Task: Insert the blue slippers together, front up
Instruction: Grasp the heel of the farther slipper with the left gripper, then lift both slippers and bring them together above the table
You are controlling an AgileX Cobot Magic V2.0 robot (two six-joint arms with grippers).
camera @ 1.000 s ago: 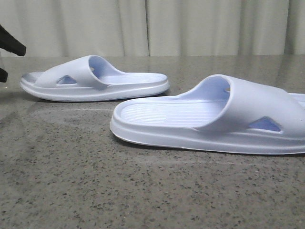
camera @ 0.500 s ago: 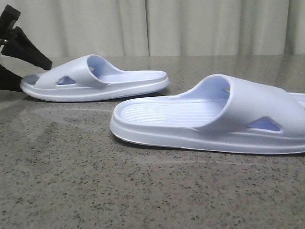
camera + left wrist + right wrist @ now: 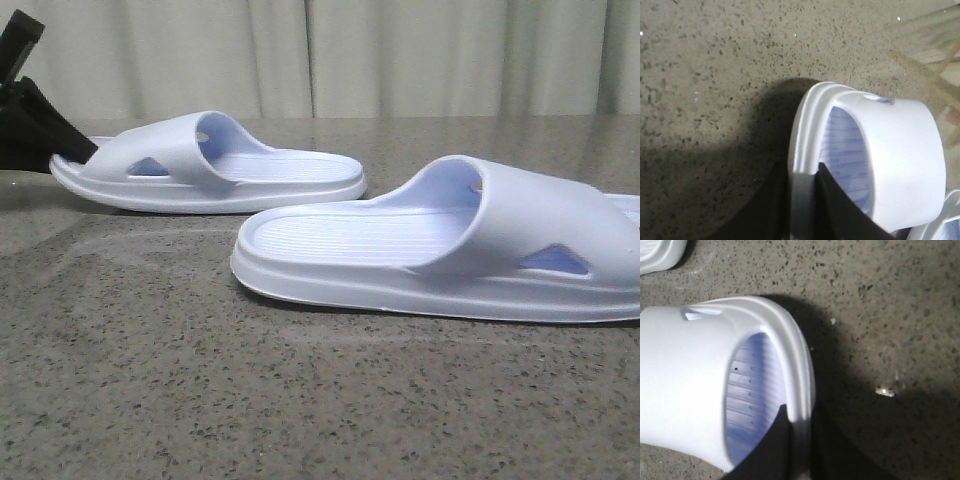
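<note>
Speckled grey stone makes up the table (image 3: pixel 300 400), and both blue slippers lie on it sole down. The far slipper (image 3: pixel 210 165) sits toward the table's left edge, its long axis running across the table, strap end toward the left edge and heel pointing at the middle. The near slipper (image 3: pixel 440 245) lies nearer the front edge and toward the right, roughly parallel but reversed: heel toward the middle, strap toward the right edge. The two are close but apart.

The left end effector (image 3: pixel 35 130) is at the toe end of the far slipper; its wrist view shows one dark finger (image 3: pixel 840 210) inside the strap opening and the toe rim between the fingers, so it appears clamped on that rim. The right end effector (image 3: pixel 790 450) likewise straddles the toe rim of the near slipper (image 3: pixel 715 385), one finger inside on the ribbed footbed, and looks to be pinching it.

Each arm therefore holds the slipper on its own side by the toe. The heels face each other, so nesting them front up would, I judge, mean lifting and turning both until the toes point the same way.
</note>
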